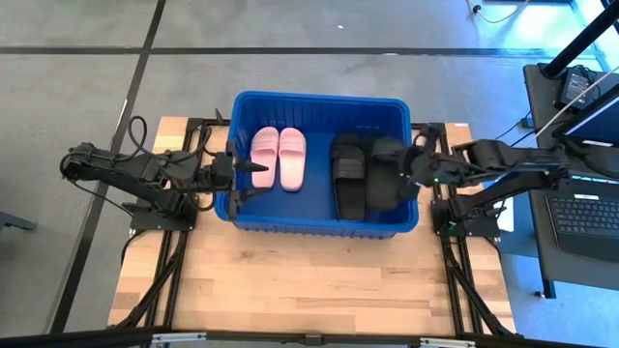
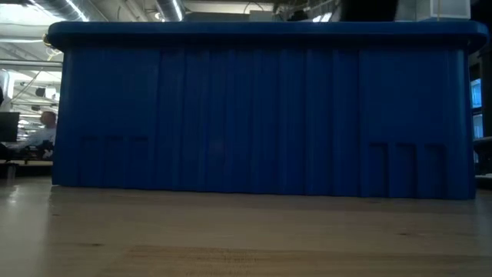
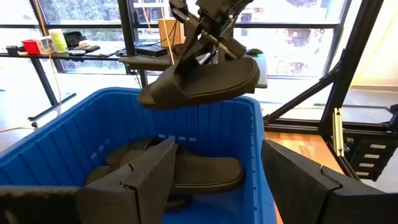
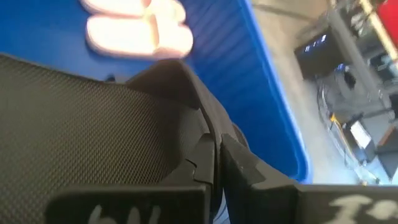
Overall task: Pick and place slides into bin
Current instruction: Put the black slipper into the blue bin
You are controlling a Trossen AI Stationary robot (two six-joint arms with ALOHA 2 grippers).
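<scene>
The bin (image 1: 319, 224) is bright blue with ribbed walls. Two slides (image 1: 280, 158) are pale pink. The other slides (image 1: 349, 174) are black. The worktop (image 1: 319, 275) is light wood with stripes. Both arms are dark.

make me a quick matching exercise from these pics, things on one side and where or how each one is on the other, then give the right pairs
Things:
1. pink slides
2. black slide in the right gripper
3. left gripper
4. black pair

States:
A. open, at the bin's left wall
B. held up above the bin
C. lying in the bin's left half
D. lying in the bin right of the middle

Pairs: 1-C, 2-B, 3-A, 4-D
</scene>
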